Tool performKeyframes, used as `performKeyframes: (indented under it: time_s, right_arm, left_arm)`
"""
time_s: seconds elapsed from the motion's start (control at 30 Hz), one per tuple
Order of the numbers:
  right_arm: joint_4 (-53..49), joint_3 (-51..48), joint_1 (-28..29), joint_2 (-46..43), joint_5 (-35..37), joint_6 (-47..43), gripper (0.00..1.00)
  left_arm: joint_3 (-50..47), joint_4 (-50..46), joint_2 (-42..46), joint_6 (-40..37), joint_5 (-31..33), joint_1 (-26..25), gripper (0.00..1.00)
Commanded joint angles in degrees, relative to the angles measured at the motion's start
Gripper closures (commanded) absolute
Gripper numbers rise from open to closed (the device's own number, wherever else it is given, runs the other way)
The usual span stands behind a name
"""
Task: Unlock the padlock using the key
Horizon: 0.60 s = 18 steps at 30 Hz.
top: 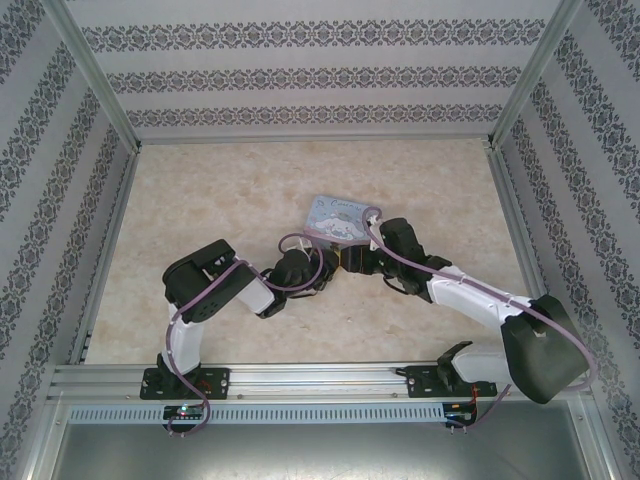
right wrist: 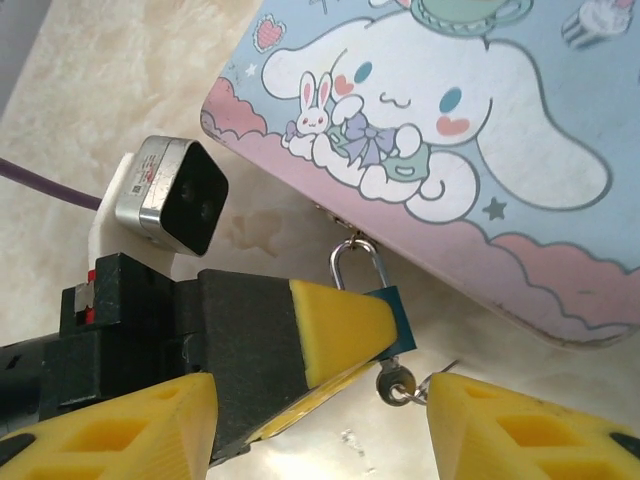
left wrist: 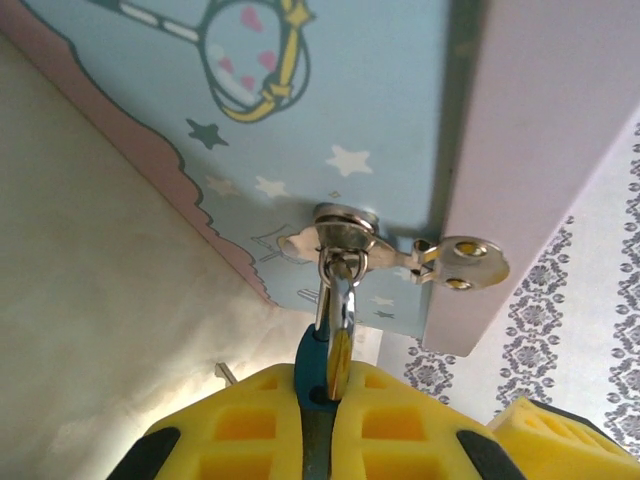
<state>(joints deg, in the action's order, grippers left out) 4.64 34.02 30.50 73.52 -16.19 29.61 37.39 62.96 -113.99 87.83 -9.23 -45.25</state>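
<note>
I have the left gripper (left wrist: pixel 325 405) clenched on the padlock (left wrist: pixel 306 365), bottom centre of its wrist view, hooked through the hasp (left wrist: pixel 345 228) of the tin (left wrist: pixel 300 120). My right gripper (right wrist: pixel 322 415) stands released, with the key (right wrist: pixel 397 381) untouched between its fingers, bottom centre.

White shells and black joint housings on left arm (top: pixel 185 345) and right arm (top: pixel 470 298), purple cables (right wrist: pixel 40 180) looped along both, left claw (left wrist: pixel 325 405) and right claw (right wrist: pixel 315 425) tipped with yellow recessed pads, silver black-faced wrist camera (right wrist: pixel 170 195) on white bracket
</note>
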Motion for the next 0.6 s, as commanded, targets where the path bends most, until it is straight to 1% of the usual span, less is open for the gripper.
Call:
performKeyframes:
  time_s: [0.0, 0.17, 0.2, 0.3, 0.33, 0.43, 0.57]
  right_arm:
    - [4.95, -1.93, -0.10, 1.98, -2.38, 6.82, 0.42]
    - [9.13, -2.03, -0.68, 6.62, -1.43, 10.14, 0.42]
    - [10.27, -1.90, -1.03, 7.67, -1.46, 10.78, 0.42]
    - [13.38, -1.12, -1.99, 10.65, -2.05, 12.76, 0.43]
    - [14.30, -0.91, -2.34, 11.37, -2.16, 13.27, 0.43]
    - [16.59, 0.09, -3.52, 13.26, -2.53, 14.80, 0.43]
    - [17.11, 2.62, -4.64, 15.15, -3.54, 15.48, 0.43]
  left_arm:
    - [-1.78, -9.72, 2.15, -4.25, -1.16, -0.01, 1.00]
    - [-1.45, -18.37, 6.42, -8.67, -1.44, -0.01, 1.00]
    - [-1.31, -20.10, 7.35, -9.53, -1.40, -0.01, 0.97]
    - [-1.20, -24.16, 9.52, -11.65, -1.32, -0.01, 0.80]
    - [-1.46, -24.82, 10.18, -12.07, -1.18, -0.01, 0.73]
    - [-2.52, -25.63, 11.81, -12.60, -0.85, -0.01, 0.56]
    - [-4.09, -26.20, 14.06, -12.94, -0.18, -0.01, 0.41]
